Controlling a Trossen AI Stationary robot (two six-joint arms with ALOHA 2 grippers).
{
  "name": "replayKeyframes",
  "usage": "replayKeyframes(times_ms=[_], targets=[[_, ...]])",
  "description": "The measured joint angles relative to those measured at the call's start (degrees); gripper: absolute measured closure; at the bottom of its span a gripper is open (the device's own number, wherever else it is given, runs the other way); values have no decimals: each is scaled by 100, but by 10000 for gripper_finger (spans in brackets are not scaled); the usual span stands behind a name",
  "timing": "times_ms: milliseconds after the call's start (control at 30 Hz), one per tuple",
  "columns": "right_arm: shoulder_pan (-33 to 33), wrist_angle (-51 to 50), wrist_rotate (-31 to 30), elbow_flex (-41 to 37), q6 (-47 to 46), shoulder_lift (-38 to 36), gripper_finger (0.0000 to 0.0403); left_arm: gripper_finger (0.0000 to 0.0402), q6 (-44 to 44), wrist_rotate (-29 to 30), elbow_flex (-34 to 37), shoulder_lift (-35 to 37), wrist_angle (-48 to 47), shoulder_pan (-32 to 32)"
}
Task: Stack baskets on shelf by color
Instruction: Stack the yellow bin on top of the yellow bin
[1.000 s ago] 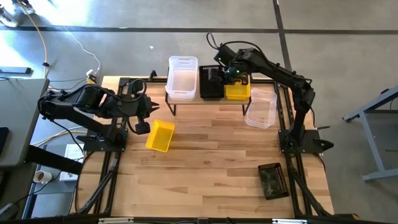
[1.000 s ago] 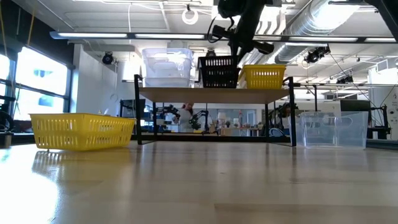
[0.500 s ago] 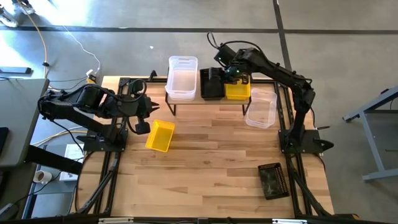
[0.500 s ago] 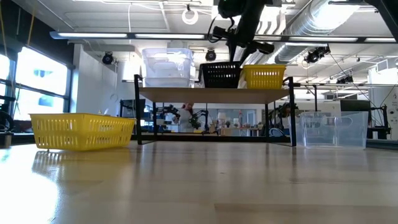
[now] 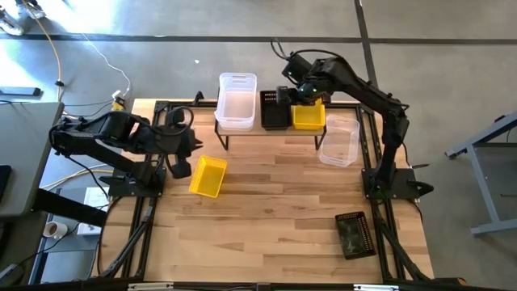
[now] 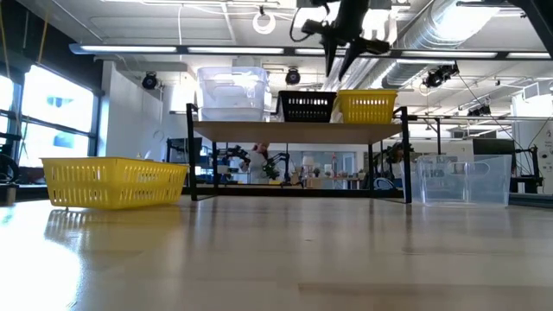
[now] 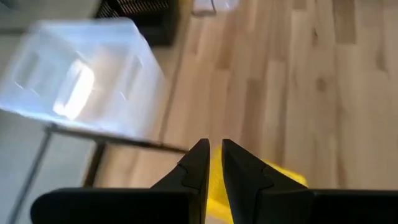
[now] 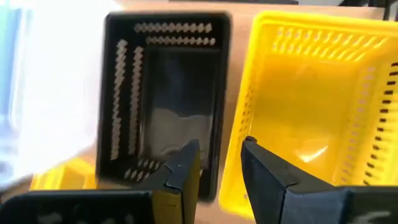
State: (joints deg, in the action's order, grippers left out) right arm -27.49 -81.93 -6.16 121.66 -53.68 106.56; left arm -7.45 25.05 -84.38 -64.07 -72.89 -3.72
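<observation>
Nearest the camera end of the table (image 5: 275, 210), a black mesh basket (image 5: 353, 234) lies alone by the right arm's base side, long axis running roughly front to back, well apart from both pincers. That one is plainly closer to the right arm's base than to the left.

Moving up: the loose yellow basket (image 5: 208, 176) sits on the table on the left side, tilted a little, its long axis pointing roughly toward the shelf. The left pincer (image 5: 179, 167) hangs just beside its outer long edge, fingers drawn nearly together on nothing. In the left wrist view the yellow basket shows just beyond and below the fingers (image 7: 196, 163). So for this basket the left arm is the near one, by a wide margin.

On the right, a clear basket (image 5: 339, 140) stands on the table just off the shelf's right end, close under the right arm.

Now the shelf (image 6: 298, 131) itself: clear basket stack (image 5: 237, 101), then a black basket (image 5: 275, 108) in the middle, then a yellow one (image 5: 308, 117), side by side, long axes all across the plank. The right pincer (image 5: 304, 87) is up above the seam between black and yellow, fingers apart and holding nothing; the black basket rests on the plank beneath it.

My call: the black is placed, and the next pick turns on sides: left arm for the loose yellow, right arm for the clear one or the far black.
</observation>
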Motion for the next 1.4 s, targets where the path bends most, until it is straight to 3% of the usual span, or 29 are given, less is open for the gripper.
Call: replayKeyframes(times_ms=[167,367,533,733,1067,1400], targets=[[471,-198,-137,339,266,0,302,367,-387,-550,111,4,-360,1],[1131,-188,-307,479,129,-4,302,357,-1340,-761,450,2,-540,2],[1603,-149,-435,417,-46,-4,302,324,-1881,-1162,905,0,-578,-2],[2028,-139,-478,410,-149,-2,302,275,-3097,-1201,1598,2,-578,0],[2243,-140,-224,407,347,-2,302,267,-5072,-1112,2779,2,-126,2],[2243,-141,243,405,1138,-2,302,268,-6284,-1102,3853,2,958,2]])
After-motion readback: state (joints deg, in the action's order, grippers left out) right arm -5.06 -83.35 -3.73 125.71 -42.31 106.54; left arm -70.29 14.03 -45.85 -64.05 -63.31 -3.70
